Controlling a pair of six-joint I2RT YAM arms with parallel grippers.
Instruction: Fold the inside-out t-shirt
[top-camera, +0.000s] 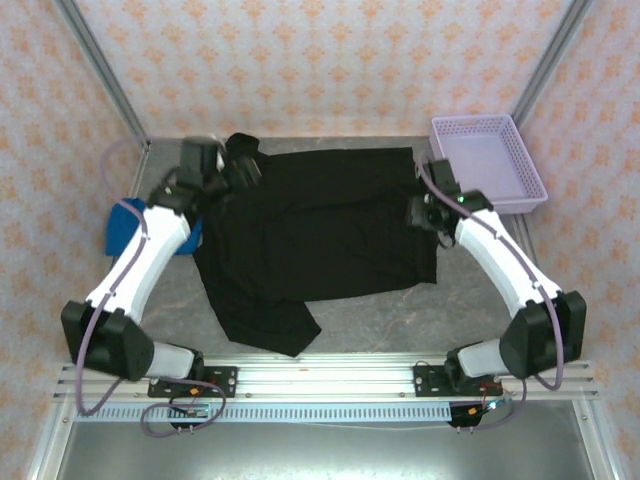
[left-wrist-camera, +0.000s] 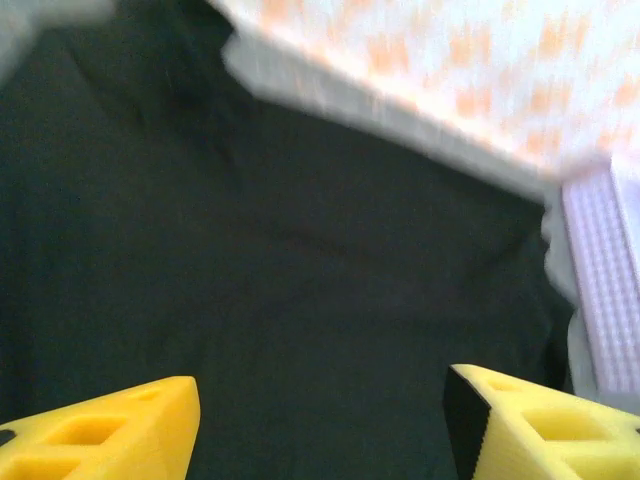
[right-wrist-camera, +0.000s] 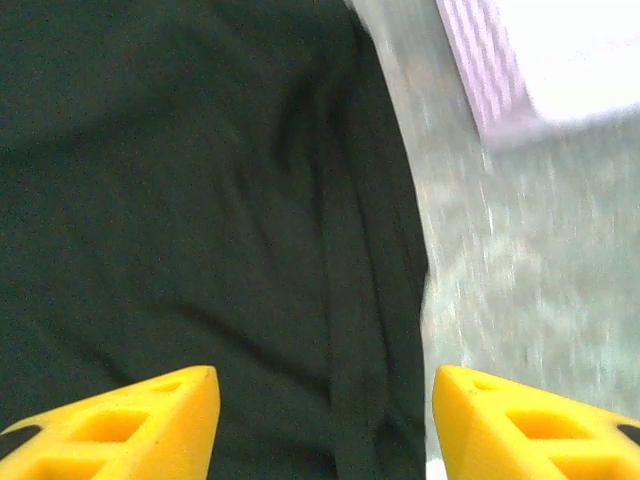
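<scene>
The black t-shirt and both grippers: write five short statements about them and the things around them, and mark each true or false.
1. The t-shirt lies spread on the table. True.
2. The left gripper is clamped on a sleeve. False: its jaws stand apart with nothing between them, above the shirt.
3. The lavender basket stands at the far right corner of the table. True.
4. Folded blue cloth lies in the basket. False: the blue garment lies on the table at the far left, partly under the left arm.
5. The right gripper is open above the shirt's right edge. True.
</scene>
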